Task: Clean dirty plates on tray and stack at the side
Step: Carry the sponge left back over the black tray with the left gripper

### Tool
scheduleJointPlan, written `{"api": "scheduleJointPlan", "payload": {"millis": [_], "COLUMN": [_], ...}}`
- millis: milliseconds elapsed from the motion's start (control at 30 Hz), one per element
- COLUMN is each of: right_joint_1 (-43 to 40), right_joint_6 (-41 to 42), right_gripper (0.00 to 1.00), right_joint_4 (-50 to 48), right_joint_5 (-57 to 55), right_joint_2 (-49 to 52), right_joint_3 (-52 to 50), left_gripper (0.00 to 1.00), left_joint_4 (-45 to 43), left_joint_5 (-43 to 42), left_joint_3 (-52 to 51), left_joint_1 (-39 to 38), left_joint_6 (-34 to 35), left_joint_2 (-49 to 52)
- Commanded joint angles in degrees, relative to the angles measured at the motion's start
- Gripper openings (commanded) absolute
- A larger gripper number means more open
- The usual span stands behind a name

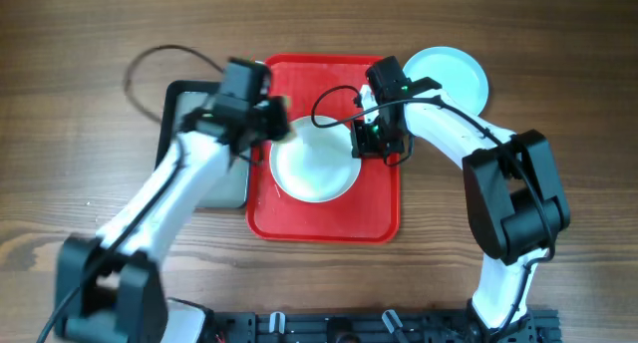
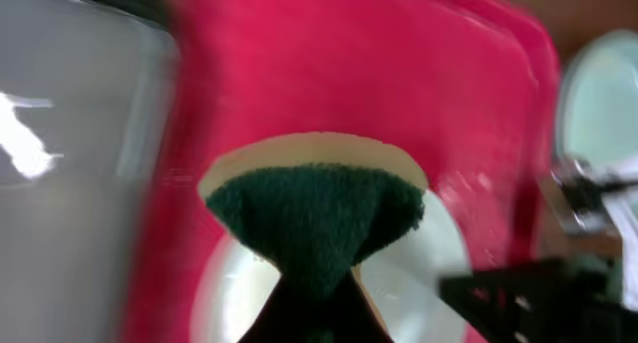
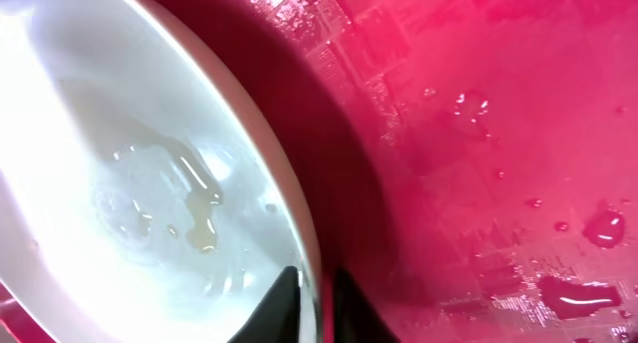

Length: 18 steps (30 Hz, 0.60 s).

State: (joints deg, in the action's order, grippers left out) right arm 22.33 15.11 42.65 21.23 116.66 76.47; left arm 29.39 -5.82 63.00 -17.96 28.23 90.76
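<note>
A pale plate lies in the red tray, wet with droplets. My right gripper sits at its right rim; in the right wrist view the fingertips straddle the thin rim, slightly open, with a dark shadow under that edge. My left gripper is at the plate's upper left edge, shut on a green-and-cream sponge that hangs over the plate. A second, pale aqua plate rests on the table beside the tray's far right corner.
A dark grey tray lies against the red tray's left side, partly under my left arm. Water drops dot the red tray floor. Bare wooden table surrounds both trays.
</note>
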Motion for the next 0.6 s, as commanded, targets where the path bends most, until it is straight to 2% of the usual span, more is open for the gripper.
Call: {"api": "scheduleJointPlan", "payload": {"millis": [0,67,133,333,467,533,567], "right_joint_1": [0.4,0.4,0.4,0.4,0.4,0.4,0.4], "right_joint_6": [0.0,0.0,0.1,0.1,0.1,0.6,1.4], "right_gripper": [0.18,0.24,0.26,0.49,0.49,0.40,0.39], "right_joint_4": [-0.4,-0.5,-1.0,-2.2,-2.5,-2.6,-2.6], "right_joint_5": [1.3,1.1,0.2,-0.2,-0.2,-0.2,-0.2], "right_joint_2": [-0.5,-0.5,-0.5,-0.5,-0.5,-0.5,-0.5], "right_joint_3": [-0.2,-0.2,-0.2,-0.2,-0.2,-0.2,-0.2], "left_gripper": [0.04,0.04,0.04,0.04,0.04,0.04,0.04], "left_joint_4": [5.9,9.4,11.4,11.9,11.6,10.9,10.4], "left_joint_5": [13.9,14.5,14.5,14.2,14.5,15.5,15.6], "left_joint_3": [1.0,1.0,1.0,1.0,0.8,0.8,0.8], "left_joint_1": [5.3,8.1,11.0,17.9,18.5,18.5,18.5], "left_joint_6": [0.4,0.5,0.5,0.5,0.5,0.5,0.5], "left_joint_2": [-3.4,-3.4,-3.4,-3.4,-3.4,-3.4,-3.4]}}
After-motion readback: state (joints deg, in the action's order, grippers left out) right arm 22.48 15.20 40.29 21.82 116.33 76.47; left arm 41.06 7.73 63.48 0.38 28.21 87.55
